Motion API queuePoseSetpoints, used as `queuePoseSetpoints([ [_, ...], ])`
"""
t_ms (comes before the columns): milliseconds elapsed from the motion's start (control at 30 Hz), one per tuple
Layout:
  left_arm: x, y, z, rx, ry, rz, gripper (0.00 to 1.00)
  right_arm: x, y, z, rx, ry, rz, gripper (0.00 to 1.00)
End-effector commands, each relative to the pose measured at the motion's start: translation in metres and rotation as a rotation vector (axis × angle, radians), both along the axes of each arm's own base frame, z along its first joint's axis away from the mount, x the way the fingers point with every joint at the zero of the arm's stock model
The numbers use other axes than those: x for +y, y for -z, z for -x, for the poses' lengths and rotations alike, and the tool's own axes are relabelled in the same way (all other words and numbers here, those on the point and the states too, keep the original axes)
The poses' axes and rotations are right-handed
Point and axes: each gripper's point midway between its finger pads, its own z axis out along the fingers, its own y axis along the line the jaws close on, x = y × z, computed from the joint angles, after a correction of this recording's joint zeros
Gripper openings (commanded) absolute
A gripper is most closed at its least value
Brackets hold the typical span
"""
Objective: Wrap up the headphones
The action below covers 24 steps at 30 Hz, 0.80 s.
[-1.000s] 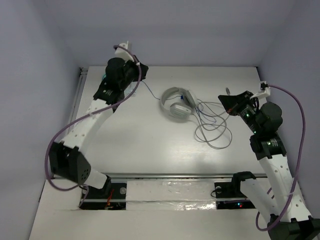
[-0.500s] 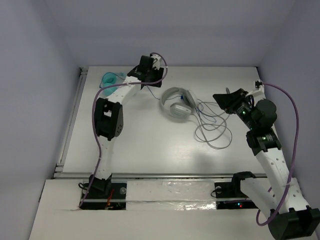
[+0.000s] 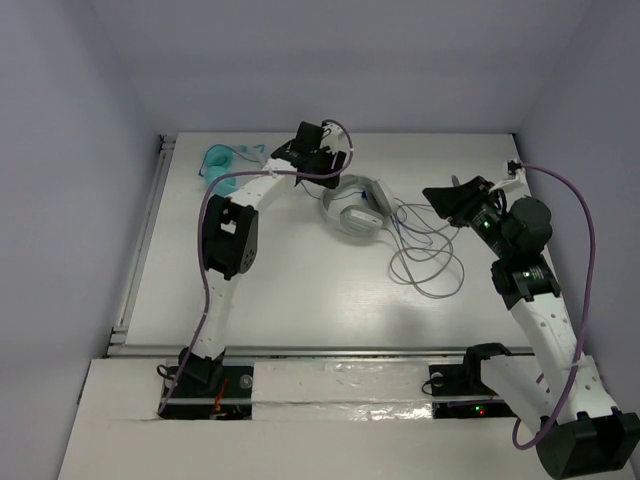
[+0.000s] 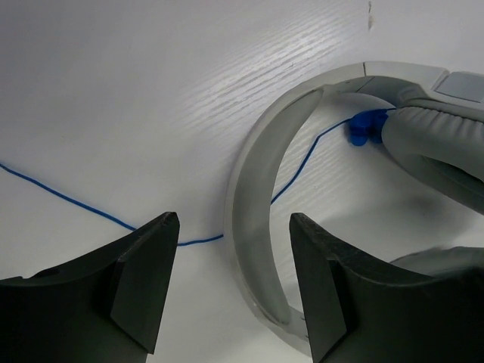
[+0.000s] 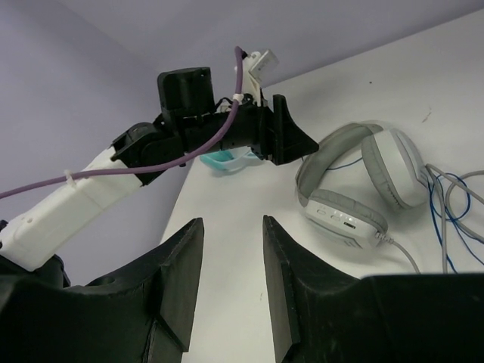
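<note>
The white headphones point(image 3: 354, 207) lie flat at the table's middle back, and their thin grey cable point(image 3: 428, 262) trails in loose loops to the right. My left gripper point(image 3: 328, 172) is open just above the headband point(image 4: 253, 212), one finger point(image 4: 144, 283) on each side of the band, with a clear gap on both sides. My right gripper point(image 3: 440, 195) is open and empty to the right of the headphones point(image 5: 355, 193), tilted up off the table with its fingers point(image 5: 291, 280) pointing toward them. The grey cable point(image 5: 454, 189) lies beside an earcup point(image 4: 439, 147).
Small teal headphones point(image 3: 222, 160) sit at the back left. Their blue cable point(image 4: 76, 203) runs under the white headband to a blue plug point(image 4: 364, 128). The side walls stand close on both sides. My left arm point(image 5: 204, 128) stretches across the far side of the table.
Both grippers have gone from shut to open. My left arm has come down to the white headband, uncovering the teal headphones. My right gripper has edged left.
</note>
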Motion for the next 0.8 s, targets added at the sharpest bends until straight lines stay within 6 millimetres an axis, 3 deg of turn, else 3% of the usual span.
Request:
queuePoseSetpoints([
  [0,-0.002,0.000,-0.005,-0.022,0.013,-0.036,0.58,0.002,-0.008,0.001,-0.057,-0.021,0.002,0.43],
  [133,0.002,0.009,-0.009,-0.024,-0.009,-0.060,0.58,0.005,-0.006,0.000,-0.051,-0.040,-0.002,0.43],
  [467,-0.013,0.035,-0.010,-0.011,0.008,-0.087,0.53,0.006,0.001,-0.001,-0.036,-0.043,0.005,0.43],
  [567,-0.012,0.044,-0.013,-0.009,0.002,-0.102,0.48,0.005,-0.001,-0.002,-0.037,-0.040,0.006,0.43],
  [767,-0.013,0.050,-0.016,-0.013,-0.013,-0.095,0.26,0.009,0.003,-0.003,-0.028,-0.054,0.008,0.42],
])
